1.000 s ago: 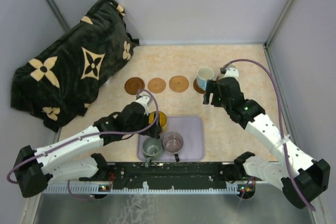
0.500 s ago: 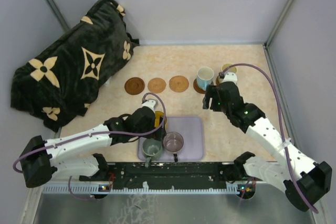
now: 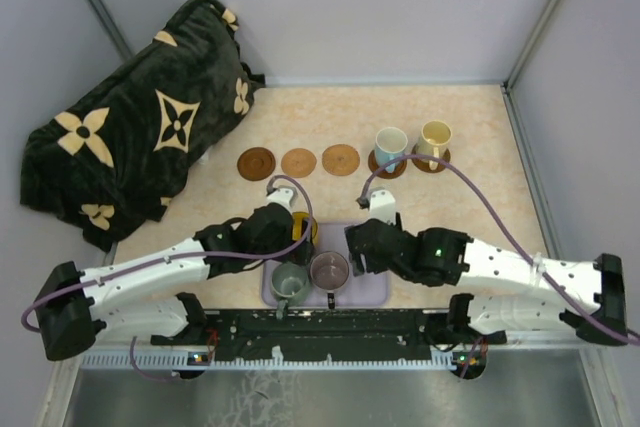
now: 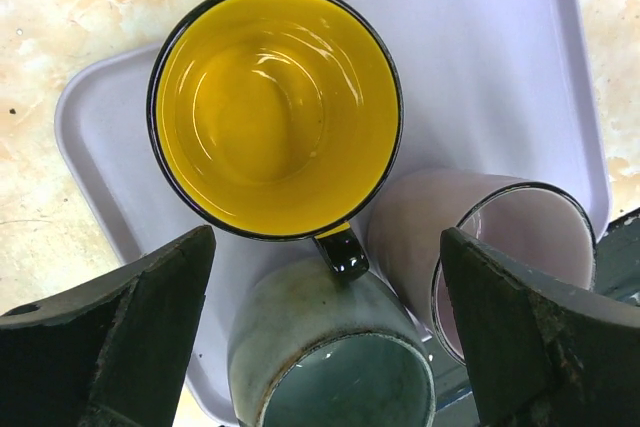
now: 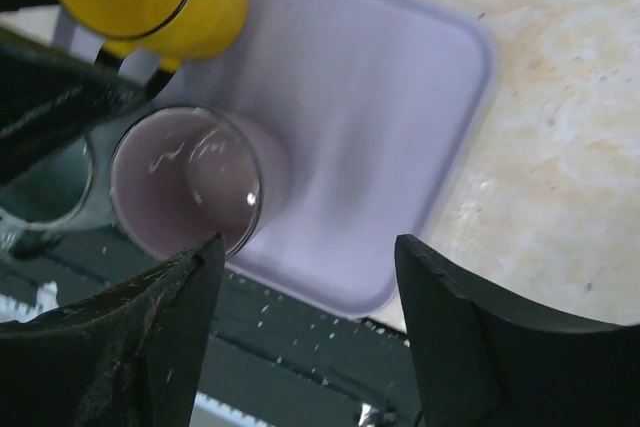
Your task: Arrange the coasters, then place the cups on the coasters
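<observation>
Cup transfer: left claw (image 4: 325,247) spread over round yellow glazed mug (image 4: 275,107); right claw (image 5: 305,277) spread beside round mauve glazed mug (image 5: 185,182). Next: descend, pinch.

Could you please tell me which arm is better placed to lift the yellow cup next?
Left. Its open jaws hang over the yellow cup on the lavender tray, while the right gripper is nearer the mauve cup.
</observation>
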You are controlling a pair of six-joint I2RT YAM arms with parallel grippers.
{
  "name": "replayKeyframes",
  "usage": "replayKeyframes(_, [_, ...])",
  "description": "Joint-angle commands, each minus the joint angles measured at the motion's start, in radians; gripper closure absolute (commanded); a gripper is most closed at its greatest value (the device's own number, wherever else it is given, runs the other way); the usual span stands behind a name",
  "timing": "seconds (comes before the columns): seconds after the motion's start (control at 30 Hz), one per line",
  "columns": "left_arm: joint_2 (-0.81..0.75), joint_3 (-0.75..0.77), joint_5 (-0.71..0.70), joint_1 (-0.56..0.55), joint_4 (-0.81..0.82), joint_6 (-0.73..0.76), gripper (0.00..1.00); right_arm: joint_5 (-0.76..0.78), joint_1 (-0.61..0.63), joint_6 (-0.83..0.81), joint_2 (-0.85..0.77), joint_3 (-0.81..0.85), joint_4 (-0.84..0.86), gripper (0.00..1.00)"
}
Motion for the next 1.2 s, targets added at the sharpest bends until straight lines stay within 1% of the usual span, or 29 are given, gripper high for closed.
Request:
replayKeyframes(0.0, [-0.055, -0.009, -0.024, -0.005, 0.013, -0.006, 0.00, 0.106, 0.163, 0.207, 0.051, 0.088, -0.097, 0.30])
replayKeyframes(0.2, [-0.140, -0.021, -0.053, -0.005, 0.011, -0.011, 0.00, 0.112, 0.320, 0.313, 0.165, 0.119, -0.107, 0.28])
replayKeyframes(0.37, [-0.189, -0.024, -0.084, -0.005, -0.024, -0.024, 0.00, 0.093, 0.383, 0.352, 0.231, 0.115, -0.040, 0.27])
replayKeyframes(0.47, [-0.216, -0.031, -0.099, -0.005, -0.042, -0.038, 0.00, 0.075, 0.390, 0.360, 0.266, 0.118, -0.006, 0.27])
replayKeyframes(0.67, [-0.266, -0.052, -0.117, -0.006, -0.056, -0.053, 0.00, 0.063, 0.391, 0.395, 0.345, 0.140, -0.008, 0.29])
replayKeyframes(1.03, [-0.254, -0.061, -0.131, -0.006, -0.069, -0.042, 0.00, 0.058, 0.391, 0.416, 0.499, 0.172, -0.029, 0.30])
replayKeyframes(1.17, [-0.257, -0.061, -0.132, -0.006, -0.069, -0.041, 0.00, 0.073, 0.391, 0.455, 0.519, 0.159, -0.047, 0.35])
